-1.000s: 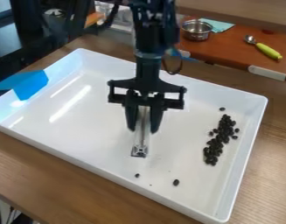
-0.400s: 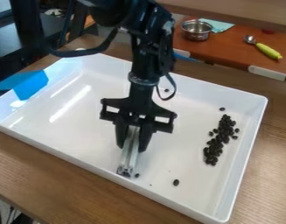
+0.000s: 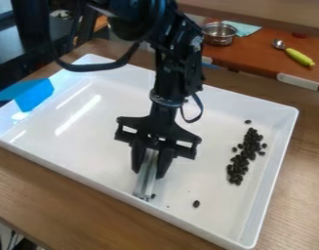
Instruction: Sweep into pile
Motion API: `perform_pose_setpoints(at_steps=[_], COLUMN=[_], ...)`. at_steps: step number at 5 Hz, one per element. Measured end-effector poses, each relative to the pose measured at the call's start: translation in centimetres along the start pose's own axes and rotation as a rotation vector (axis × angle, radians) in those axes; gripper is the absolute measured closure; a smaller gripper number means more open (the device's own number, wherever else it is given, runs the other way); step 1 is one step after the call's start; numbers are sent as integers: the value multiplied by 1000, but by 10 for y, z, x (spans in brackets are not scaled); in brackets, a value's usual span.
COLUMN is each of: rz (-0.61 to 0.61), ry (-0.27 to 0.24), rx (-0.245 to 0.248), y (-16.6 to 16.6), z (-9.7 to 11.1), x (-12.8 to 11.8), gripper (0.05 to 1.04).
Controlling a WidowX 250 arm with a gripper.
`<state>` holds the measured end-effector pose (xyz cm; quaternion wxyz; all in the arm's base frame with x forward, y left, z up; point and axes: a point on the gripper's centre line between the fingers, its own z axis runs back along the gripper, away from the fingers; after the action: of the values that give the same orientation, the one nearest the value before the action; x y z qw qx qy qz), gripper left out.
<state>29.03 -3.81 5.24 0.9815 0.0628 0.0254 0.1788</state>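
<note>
My gripper (image 3: 149, 172) hangs over the near-left middle of the white tray (image 3: 273, 193), shut on a pale, slim sweeping tool (image 3: 146, 180). The tool points down, its lower end by the tray's near wall. Right beside that end lies a small dark bean (image 3: 153, 196); whether they touch, I cannot tell. Another bean (image 3: 196, 203) sits farther right on the tray floor. An elongated pile of dark beans (image 3: 238, 165) lies near the right wall, with a single bean (image 3: 248, 121) just beyond its far end.
Blue tape (image 3: 35, 94) covers part of the tray's left wall. Behind the tray, on a reddish-brown surface, stand a metal bowl (image 3: 219, 33) and a spoon with a green handle (image 3: 299, 57). The tray's raised walls surround the work area.
From over the tray's middle, my gripper has come down toward the near wall with the tool, then shifted slightly right. The tool's end now reaches the small bean's left side.
</note>
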Motion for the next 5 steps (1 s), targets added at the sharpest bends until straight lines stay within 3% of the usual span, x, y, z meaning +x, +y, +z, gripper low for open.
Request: perform_pose_setpoints(at_steps=[1,3,4,5], rz=[-3,35,123,221], ry=[-1,69,95,111], rx=[-7,-64,-96,-116], y=[-16,-56,-72,-82], z=[0,5,6,8], x=[-1,-16,-8,19], gripper=[702,702,702,702])
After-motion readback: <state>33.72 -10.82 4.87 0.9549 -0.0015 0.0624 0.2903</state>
